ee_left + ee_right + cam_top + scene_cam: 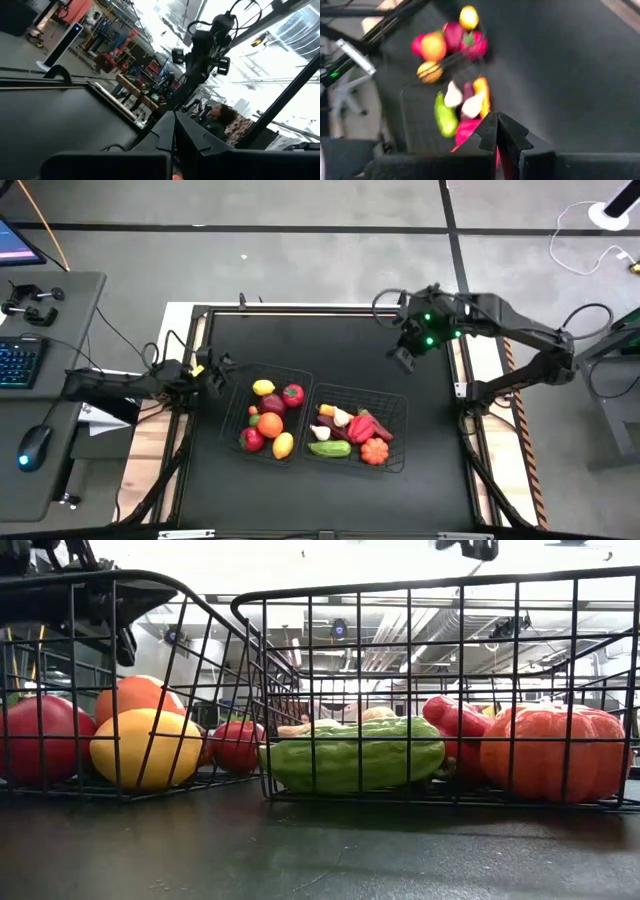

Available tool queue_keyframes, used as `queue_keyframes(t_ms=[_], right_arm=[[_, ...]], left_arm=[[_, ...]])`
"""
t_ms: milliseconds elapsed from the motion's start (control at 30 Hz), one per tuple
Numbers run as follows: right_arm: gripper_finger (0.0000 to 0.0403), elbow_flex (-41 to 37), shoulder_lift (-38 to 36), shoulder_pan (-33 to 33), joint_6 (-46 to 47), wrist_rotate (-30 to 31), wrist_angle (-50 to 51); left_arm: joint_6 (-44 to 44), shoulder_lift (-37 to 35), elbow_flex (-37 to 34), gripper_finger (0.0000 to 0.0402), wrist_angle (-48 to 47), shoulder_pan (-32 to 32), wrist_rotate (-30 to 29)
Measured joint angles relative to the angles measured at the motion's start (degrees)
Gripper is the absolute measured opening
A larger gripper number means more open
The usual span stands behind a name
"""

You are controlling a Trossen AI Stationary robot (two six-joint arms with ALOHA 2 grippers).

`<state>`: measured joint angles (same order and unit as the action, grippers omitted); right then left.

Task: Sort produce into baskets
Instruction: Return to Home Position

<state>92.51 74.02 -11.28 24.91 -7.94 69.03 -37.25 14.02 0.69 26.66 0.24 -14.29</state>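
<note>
Two black wire baskets sit side by side on the black table. The left basket (300,376) holds lemons (263,388), red apples (293,393) and an orange (270,423). The right basket (396,396) holds garlic (341,417), red peppers (362,427), a green cucumber (329,448) and a small orange pumpkin (375,450). My left gripper (218,368) is low at the table's left edge, just left of the left basket, shut on nothing (175,131). My right gripper (402,358) hangs raised over the far right of the table, pointing down toward the baskets, shut on nothing (497,132).
Bare black tabletop (330,340) lies beyond the baskets and in front of them (320,850). A desk with a keyboard (18,362) and a mouse (33,448) stands off the table's left side. A person (220,117) sits in the room beyond the table.
</note>
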Motion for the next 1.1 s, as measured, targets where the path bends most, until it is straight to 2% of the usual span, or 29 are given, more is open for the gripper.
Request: queue_keyframes(t_ms=[133,267,433,600,800,1000,1100], right_arm=[[0.0,-12.12,-6.57,2.3,5.0,-3.17,-5.95],[0.0,-26.1,-16.96,4.86,11.37,-2.94,-14.94],[0.0,-43.43,-32.26,7.1,14.06,2.4,-33.99],[0.0,-59.23,-43.26,7.19,10.95,3.65,-54.71],[0.0,-73.26,-48.67,7.21,9.96,2.78,-70.41],[0.0,-79.08,-51.41,7.21,9.65,0.33,-75.01],[0.0,-83.43,-52.74,7.21,10.7,0.33,-81.31]], left_arm=[[-0.15,-1.9,0.04,0.0,-1.32,0.01,0.11],[-0.44,-2.44,0.09,0.0,-1.73,0.06,0.1],[1.96,-2.42,0.09,0.0,-2.4,0.06,0.69],[1.98,-2.42,0.09,0.0,-2.93,0.06,0.72],[1.94,-2.42,0.09,0.0,-2.96,0.06,0.77],[1.9,-2.42,0.09,0.0,-2.96,0.06,0.8],[1.99,-2.42,0.09,0.0,-2.96,0.06,0.8]])
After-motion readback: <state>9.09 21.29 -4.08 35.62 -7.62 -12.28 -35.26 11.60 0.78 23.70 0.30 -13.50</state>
